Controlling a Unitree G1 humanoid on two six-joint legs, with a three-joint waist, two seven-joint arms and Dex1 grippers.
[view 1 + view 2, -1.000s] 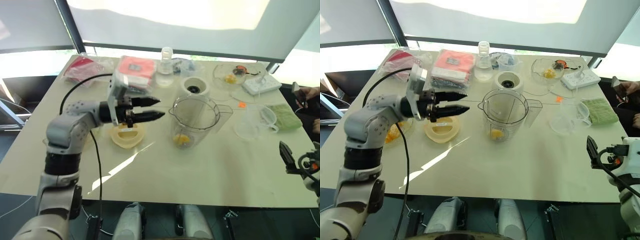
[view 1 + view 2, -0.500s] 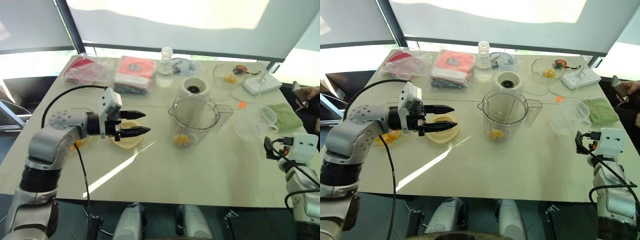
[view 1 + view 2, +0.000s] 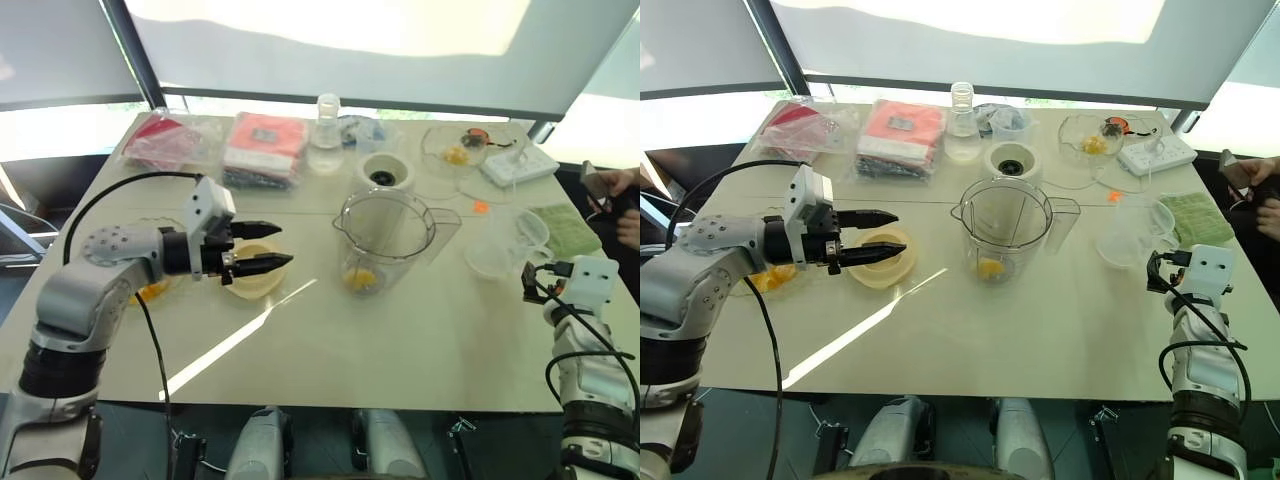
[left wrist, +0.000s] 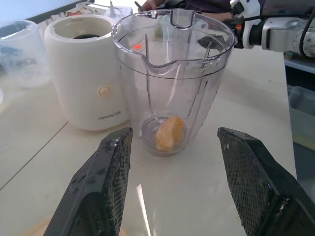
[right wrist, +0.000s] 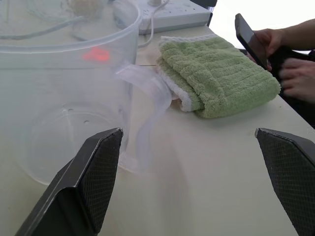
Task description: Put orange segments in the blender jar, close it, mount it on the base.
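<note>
Blender jar [image 3: 388, 238] upright mid-surface, lid off, spout twd robot's left, handle [image 3: 449, 222] on its right side. One orange segment [image 4: 170, 133] sits at the bottom, by the blade hub. Base [image 3: 387, 174] just behind jar, apart from it, dark socket up, not mounted.

More orange segments [image 3: 771, 277] in a shallow clear dish at robot's left, under the left forearm. Cream round lid [image 3: 250, 272] flat on surface between that dish and the jar.

L claw [image 3: 268, 246] hovers over the lid, fingers apart, nothing held, pointing at jar. R claw [image 5: 197, 182] low at right edge of surface, fingers wide apart, empty, aimed at a smaller clear cup [image 5: 64, 93] w/ green cloth [image 5: 216, 73] beside it. Person's hand w/ phone [image 5: 251, 37] past the cloth.

Handling (judgement):
- segments: soft, wet, slippery, light. Pinch across the fat middle, gentle force or they squash/squirt out.
- jar: rigid clear plastic, light when near-empty, smooth walls → likely slips in a wall pinch. Take by handle or rim; tall + narrow foot, so easy to tip if bumped from the side.
- lid: stiff, flat, thin edge – prob needs edge or centre-tab grip.
- base: heavier, squat, should stay put during mounting.

Other containers: far clear bowl [image 3: 458, 150] has small yellow bits, can't tell what. Glass flask [image 3: 326, 140] at back looks empty.
</note>
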